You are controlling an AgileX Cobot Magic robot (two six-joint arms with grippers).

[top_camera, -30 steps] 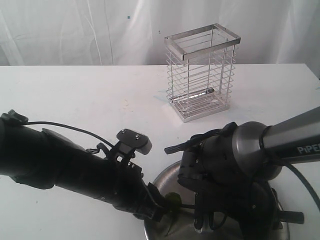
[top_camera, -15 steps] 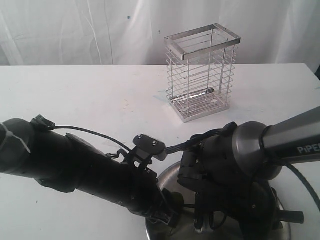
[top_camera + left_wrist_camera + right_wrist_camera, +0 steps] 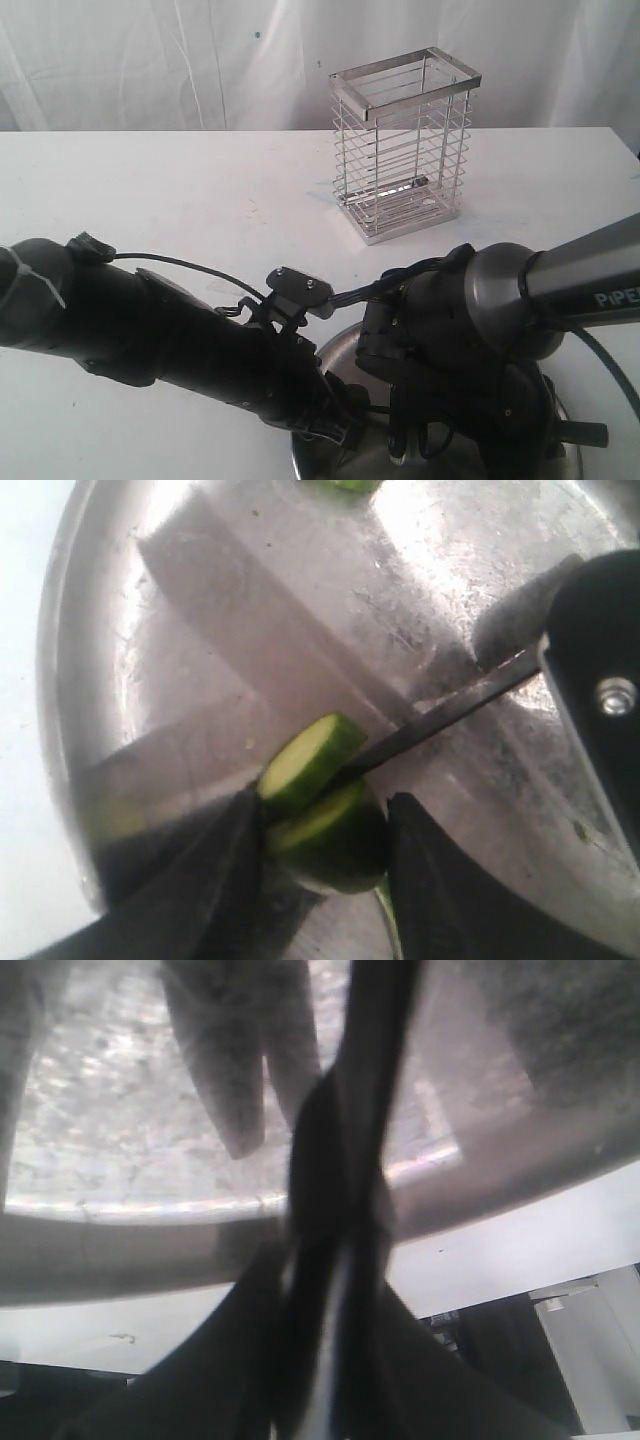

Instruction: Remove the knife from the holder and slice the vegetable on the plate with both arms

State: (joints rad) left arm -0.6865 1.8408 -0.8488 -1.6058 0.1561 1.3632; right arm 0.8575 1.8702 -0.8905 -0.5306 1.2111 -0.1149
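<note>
Now left jaws grip vegetable [image 3: 330, 840] on plate [image 3: 120, 660]; right jaws clamp knife [image 3: 440, 715].

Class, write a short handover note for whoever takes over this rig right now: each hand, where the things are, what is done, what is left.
Left hand: shut on the vegetable, steadying it on the plate.
Right hand: shut on the knife, blade in the cut.
Holder: on the table behind, with no knife in it.
Done: knife fetched; one slice nearly off.
Left: finish this cut and slice the rest.
</note>
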